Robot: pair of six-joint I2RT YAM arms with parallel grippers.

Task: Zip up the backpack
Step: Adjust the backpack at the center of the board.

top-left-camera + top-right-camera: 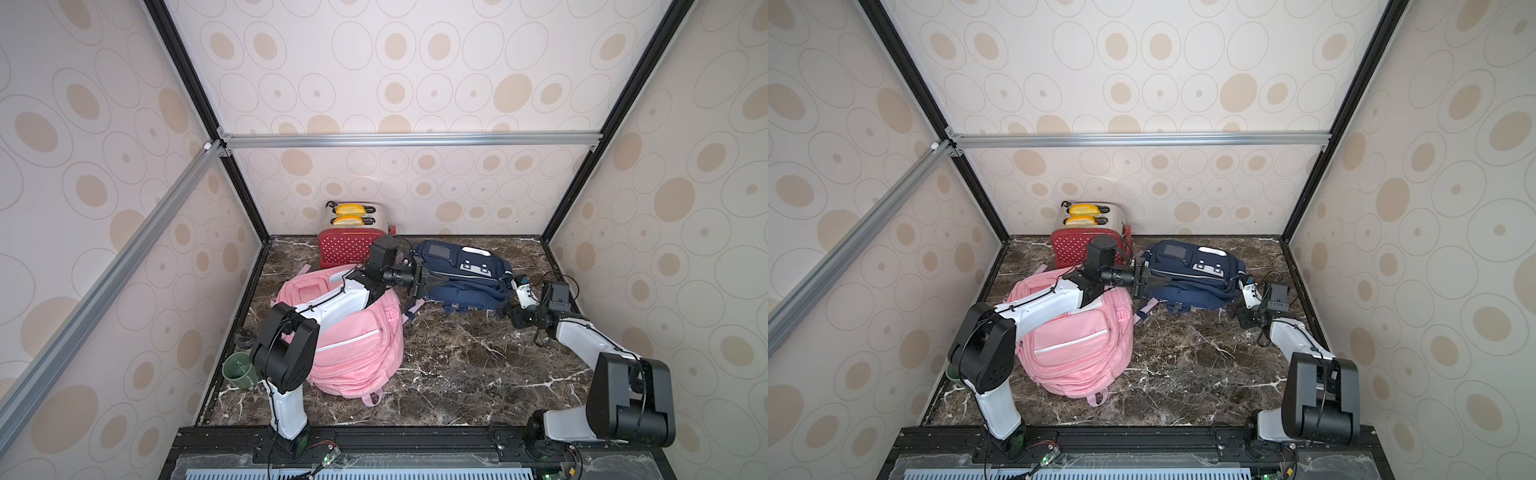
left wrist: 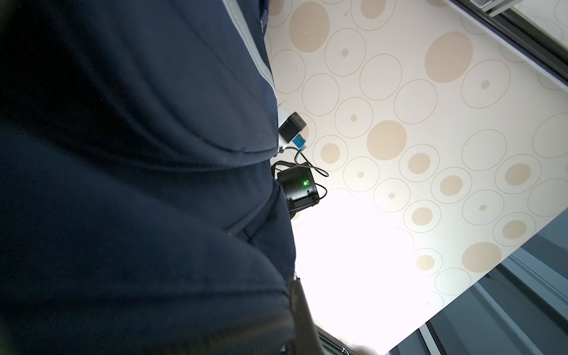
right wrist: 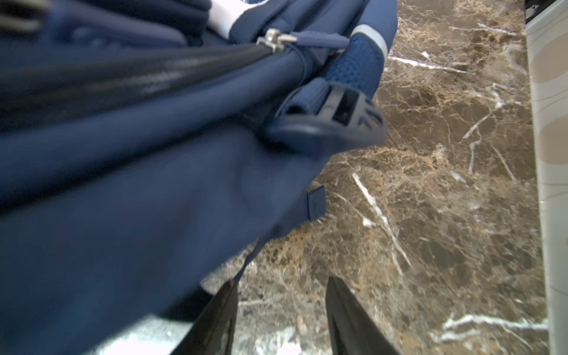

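**Item: navy backpack** (image 1: 461, 270). Lies flat by the far edge of the tabletop (image 1: 478, 374), toward the far right corner.

**Left claw** (image 1: 434, 282). Pressed together on a fold of fabric at the bag's end nearest the tabletop's middle. Judged to be holding the bag steady.

**Right claw** (image 3: 281, 281). Spread, with nothing between its fingers. It hovers over bare marble just beside the bag's end nearest the right edge.

**Zip slider** (image 3: 272, 38). Metal, with a navy pull tab (image 3: 319, 40) lying free. It sits at that same end, next to a mesh side pocket and above a strap buckle (image 3: 332, 123). In the right wrist view, the dark zip line leading up to the slider looks closed.

**Progress.** This zip appears drawn to its end, or very nearly. The pull has been let go. The part of the zip toward the left claw is blurred, so I cannot confirm it is closed all the way. What likely remains is to check that stretch and release the left claw's hold.

**Also present.**
- Pink backpack (image 1: 357, 345), on the left side of the tabletop, partly under the left arm.
- Red toaster (image 1: 347, 247), at the far edge.
- Green cup (image 1: 239, 370), at the left edge.
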